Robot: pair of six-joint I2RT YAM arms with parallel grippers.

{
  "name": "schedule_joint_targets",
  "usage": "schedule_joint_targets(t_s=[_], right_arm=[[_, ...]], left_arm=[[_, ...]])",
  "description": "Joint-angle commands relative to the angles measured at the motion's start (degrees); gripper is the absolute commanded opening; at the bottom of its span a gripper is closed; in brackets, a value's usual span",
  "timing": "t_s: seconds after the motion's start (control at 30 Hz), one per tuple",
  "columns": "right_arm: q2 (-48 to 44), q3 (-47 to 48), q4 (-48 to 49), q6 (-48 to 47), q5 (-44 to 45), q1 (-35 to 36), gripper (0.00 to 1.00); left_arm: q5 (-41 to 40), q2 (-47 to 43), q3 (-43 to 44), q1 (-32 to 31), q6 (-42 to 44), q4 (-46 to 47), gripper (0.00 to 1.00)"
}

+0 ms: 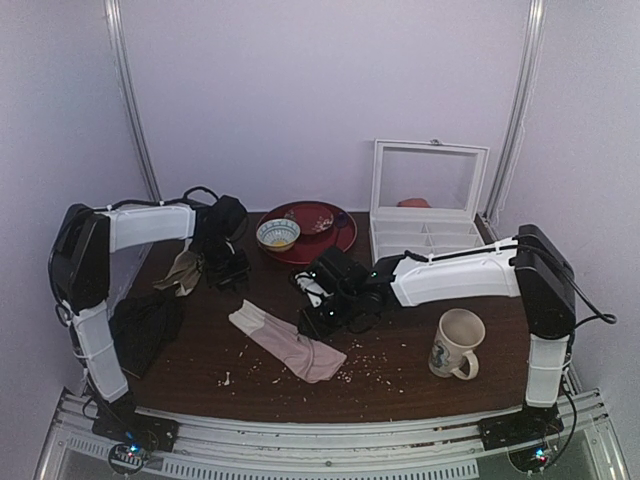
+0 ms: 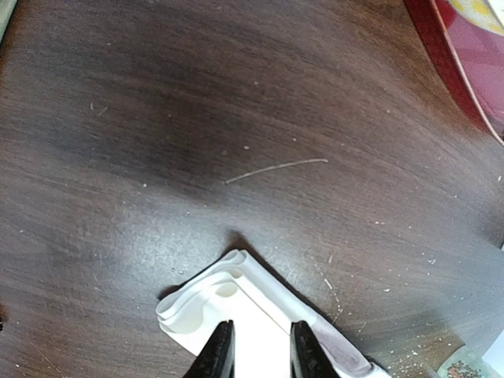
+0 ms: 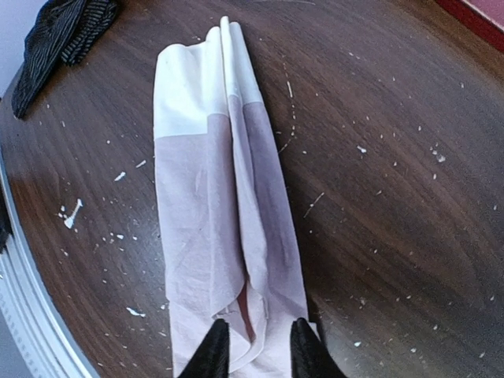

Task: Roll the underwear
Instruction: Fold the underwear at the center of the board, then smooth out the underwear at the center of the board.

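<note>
**Folded strip lies end to end between two released tools**

The underwear [image 1: 285,345] lies flat on the tabletop [image 1: 400,340] as one long folded strip. In the top view its long axis slants from far-left to near-right.

The whitish waistband end points to the left tool [image 2: 261,340]. That tool's fingers stand apart over the white corner, released, with nothing pinched. The pink end sits under the right tool [image 3: 253,345], which is likewise parted and holds nothing. From there the strip runs straight away along that tool's own line.

Each arm has one end of the strip. From above, the right tool looks the closer to the cloth, while the left stands just beyond the waistband. I judge that a roll would travel along the long axis, from one end toward the other.

Counted left to right:
- one black cloth [image 1: 145,330]
- one beige-olive cloth [image 1: 183,270]
- one underwear
- one red plate [image 1: 335,240] carrying two bowls [image 1: 278,234]
- one white box [image 1: 425,235] with its lid up
- one mug [image 1: 457,345]
- two tools
- pale crumbs scattered about the strip
</note>
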Motion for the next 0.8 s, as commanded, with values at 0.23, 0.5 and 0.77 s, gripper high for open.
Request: schedule_joint_targets(t_s=[0.23, 0.5, 0.77], right_arm=[[1.9, 3.8, -1.8, 0.4, -4.2, 2.5, 0.03], [4.9, 6.2, -2.0, 1.2, -6.3, 3.3, 0.03], [7.9, 7.1, -1.9, 2.4, -4.0, 2.3, 0.02]], left_arm=[[2.5, -2.2, -0.4, -0.9, 2.3, 4.1, 0.23], [4.1, -3.9, -3.0, -2.1, 1.7, 4.1, 0.19], [5.2, -4.6, -9.3, -3.7, -0.8, 7.0, 0.0]])
